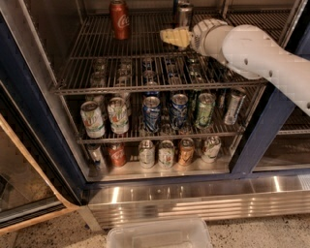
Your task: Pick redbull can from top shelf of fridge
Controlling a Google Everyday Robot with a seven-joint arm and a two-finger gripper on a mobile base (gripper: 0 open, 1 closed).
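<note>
The redbull can (184, 13), slim and silver, stands upright at the back of the top shelf (121, 65), a grey wire rack. Its top is just inside the frame's edge. My gripper (174, 37), with pale yellow tips on a white arm (252, 48), reaches in from the right and hovers over the top shelf, just in front of and slightly left of the redbull can. It holds nothing that I can see. A red Coca-Cola can (119, 18) stands at the back left of the same shelf.
The fridge has a dark blue frame (256, 131) and a ribbed steel base panel (193, 201). Two lower racks are crowded with several cans (151, 112). An open glass door (24, 189) stands at the left. A clear plastic bin (157, 235) lies on the floor in front.
</note>
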